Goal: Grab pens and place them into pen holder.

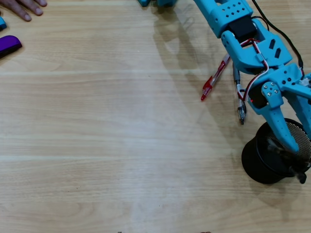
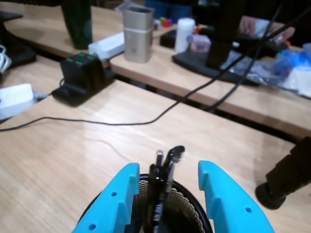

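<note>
The black mesh pen holder (image 1: pixel 260 162) stands at the right of the overhead view, with my blue gripper (image 1: pixel 292 155) directly over it. In the wrist view the gripper (image 2: pixel 167 167) is open, its fingers (image 2: pixel 124 194) wide apart either side of the holder's rim (image 2: pixel 194 204). Two dark pens (image 2: pixel 160 184) stand upright inside the holder between the fingers, touching neither. A red-and-clear pen (image 1: pixel 214 80) and a grey-and-clear pen (image 1: pixel 239 99) lie on the table just beyond the holder, partly under the arm.
A purple object (image 1: pixel 8 44) lies at the far left edge and a person's hand (image 1: pixel 24 7) rests at the top left corner. Light wooden table (image 1: pixel 121 145) stretches left of the holder. The wrist view shows cables and cluttered desks beyond.
</note>
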Motion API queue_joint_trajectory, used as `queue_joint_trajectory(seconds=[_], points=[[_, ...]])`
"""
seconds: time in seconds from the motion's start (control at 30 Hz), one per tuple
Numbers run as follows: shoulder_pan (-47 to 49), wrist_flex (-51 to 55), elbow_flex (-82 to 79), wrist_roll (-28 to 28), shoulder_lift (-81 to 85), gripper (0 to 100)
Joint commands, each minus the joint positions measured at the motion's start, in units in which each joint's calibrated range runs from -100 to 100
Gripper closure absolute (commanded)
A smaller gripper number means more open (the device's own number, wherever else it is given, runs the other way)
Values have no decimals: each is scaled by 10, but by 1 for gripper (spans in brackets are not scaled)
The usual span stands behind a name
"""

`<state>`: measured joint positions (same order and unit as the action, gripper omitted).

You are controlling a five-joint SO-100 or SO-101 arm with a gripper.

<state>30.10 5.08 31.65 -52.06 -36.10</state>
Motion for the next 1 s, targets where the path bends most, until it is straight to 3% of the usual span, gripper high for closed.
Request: queue_joint_trajectory(seconds=[0.0, 0.07, 0.13, 0.23, 0.3, 0.33, 0.57, 0.97], points=[[-3, -12, 6, 11, 39, 86], [-5, 54, 0, 32, 73, 89], [-15, 222, 6, 74, 135, 90], [-51, 600, 22, 140, 239, 89], [-89, 867, 3, 124, 261, 85], [-103, 949, -18, 97, 257, 84], [-42, 808, -189, -105, 242, 82], [-6, 758, -260, -196, 209, 83]])
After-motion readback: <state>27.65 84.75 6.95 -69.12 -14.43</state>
